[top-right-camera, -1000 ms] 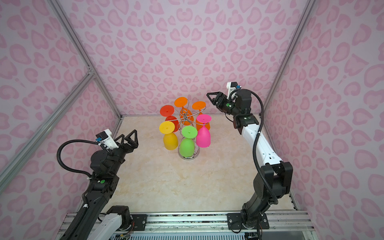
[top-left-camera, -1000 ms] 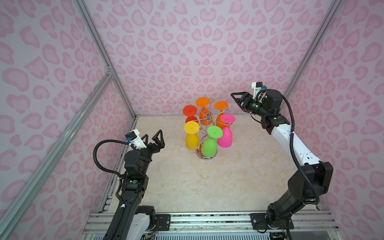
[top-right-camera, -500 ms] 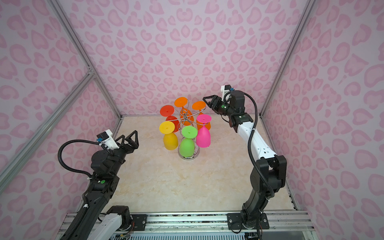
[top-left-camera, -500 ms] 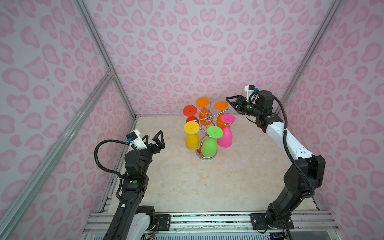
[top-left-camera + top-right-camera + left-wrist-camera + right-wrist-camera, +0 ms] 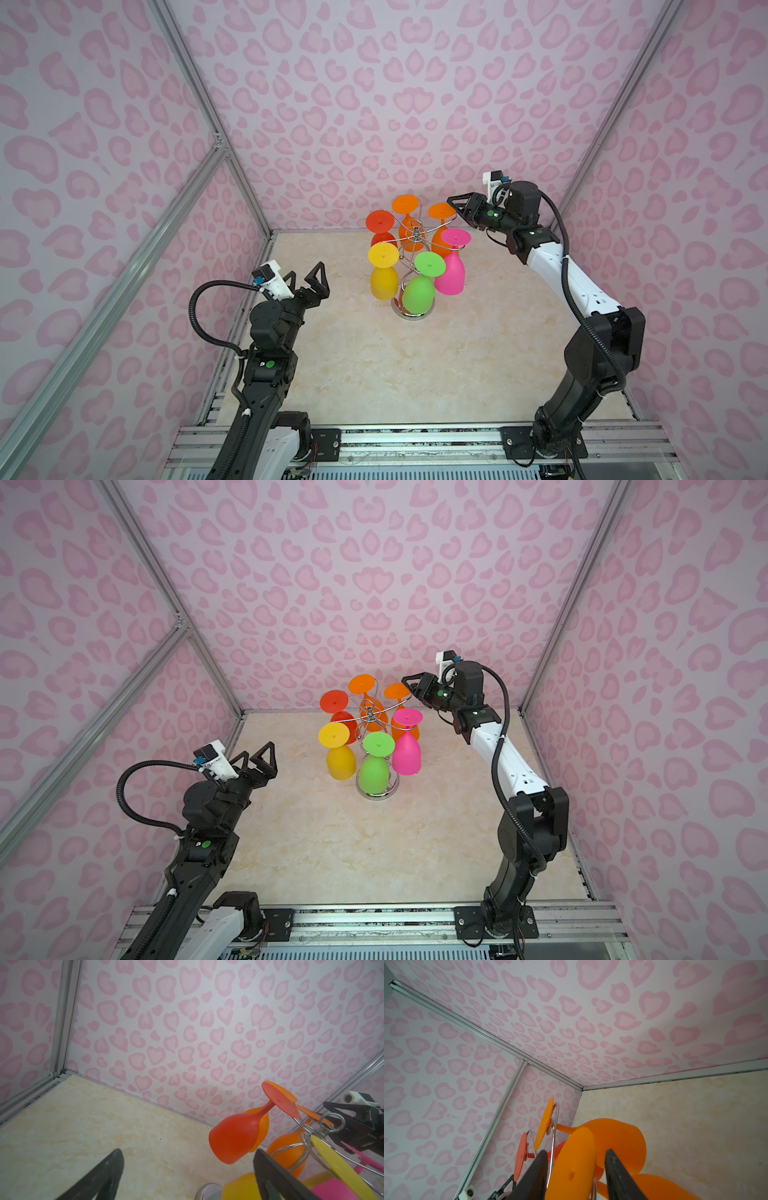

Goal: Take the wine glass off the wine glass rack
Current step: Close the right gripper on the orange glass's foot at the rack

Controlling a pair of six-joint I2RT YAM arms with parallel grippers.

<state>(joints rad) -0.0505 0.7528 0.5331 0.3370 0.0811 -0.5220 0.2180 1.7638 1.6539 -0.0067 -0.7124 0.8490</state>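
Rack (image 5: 415, 235) sits mid-desk (image 5: 415, 365), toward the back wall. The back-right orange glass (image 5: 441, 210) hangs upside down on it. Right gripper (image 5: 575, 1152) has its jaws either side of that glass's foot, but I can't tell if it's pinching. Left gripper (image 5: 305, 272) is wide open, well apart.

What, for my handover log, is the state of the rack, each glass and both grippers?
left gripper: open, empty.
right gripper: open, straddling a glass foot.
wine glass rack: upright, six glasses hung.
right-hand orange glass: hanging, foot between the right gripper's jaws.
rear orange glass: hanging.
red glass: hanging.
pink glass: hanging.
yellow glass: hanging.
green glass: hanging.
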